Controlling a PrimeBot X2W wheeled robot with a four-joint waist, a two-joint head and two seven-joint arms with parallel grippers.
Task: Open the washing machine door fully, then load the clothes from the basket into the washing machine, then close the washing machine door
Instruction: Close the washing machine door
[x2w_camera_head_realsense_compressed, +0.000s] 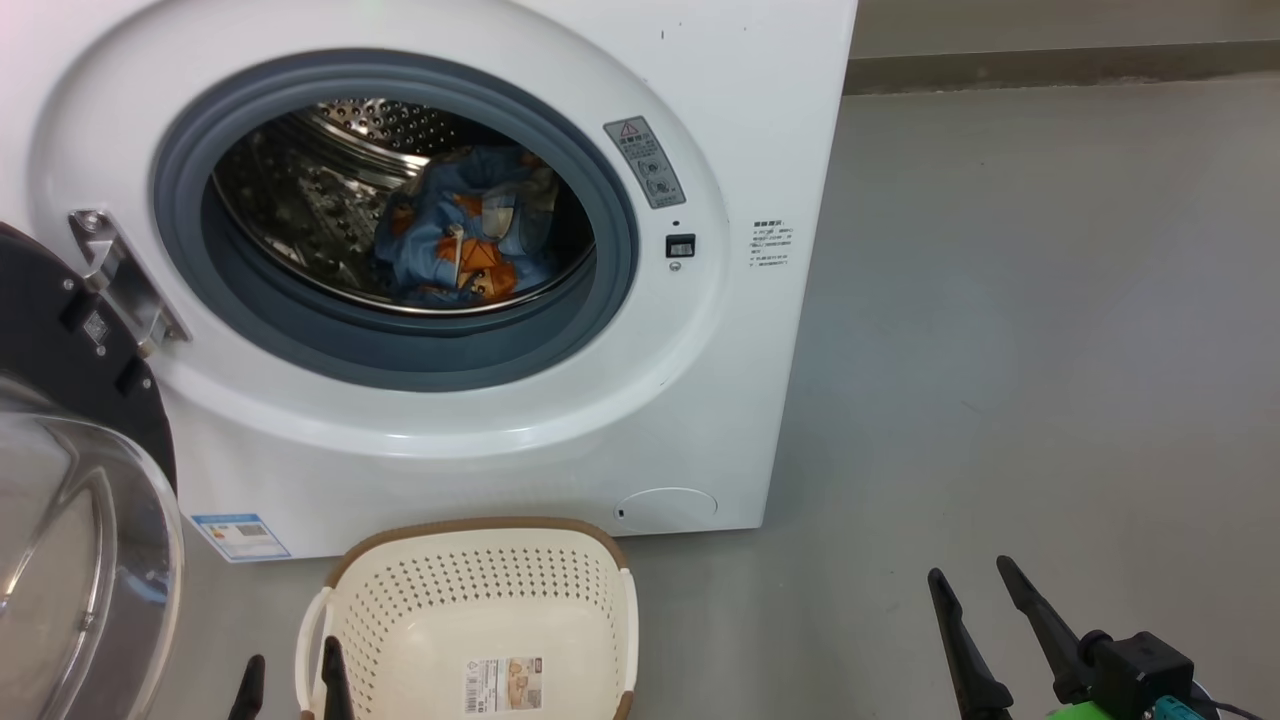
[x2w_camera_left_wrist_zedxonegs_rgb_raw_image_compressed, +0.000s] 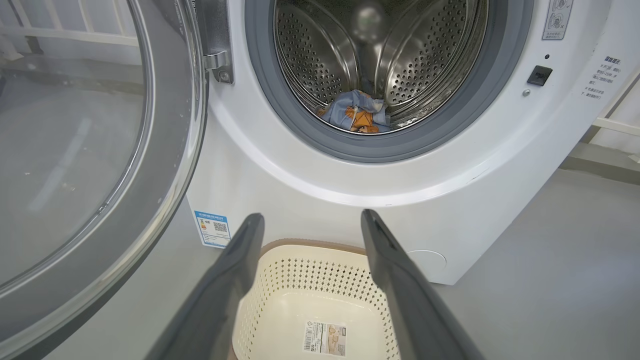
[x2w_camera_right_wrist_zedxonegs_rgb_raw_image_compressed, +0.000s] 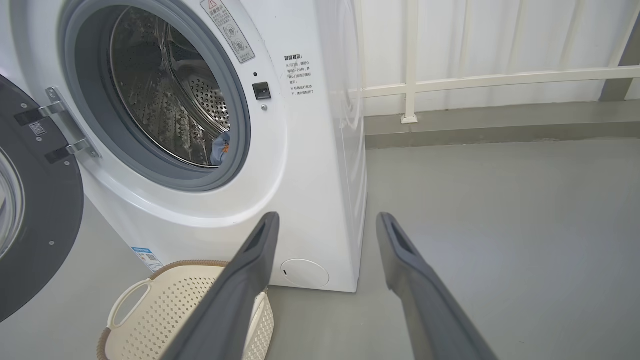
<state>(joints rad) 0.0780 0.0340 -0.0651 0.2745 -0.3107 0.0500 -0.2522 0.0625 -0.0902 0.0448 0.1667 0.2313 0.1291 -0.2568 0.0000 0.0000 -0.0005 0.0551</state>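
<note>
Laundry corner with a bare test-room look: white front-loading washing machine at 11 o'clock on plain grey floor, basket at 6 o'clock, white railing and curtain at 1 o'clock in the right wrist view.

Warning-triangle sticker and small Chinese print on the washing machine, blue QR-code sticker low down, unreadable label in the basket.
</note>
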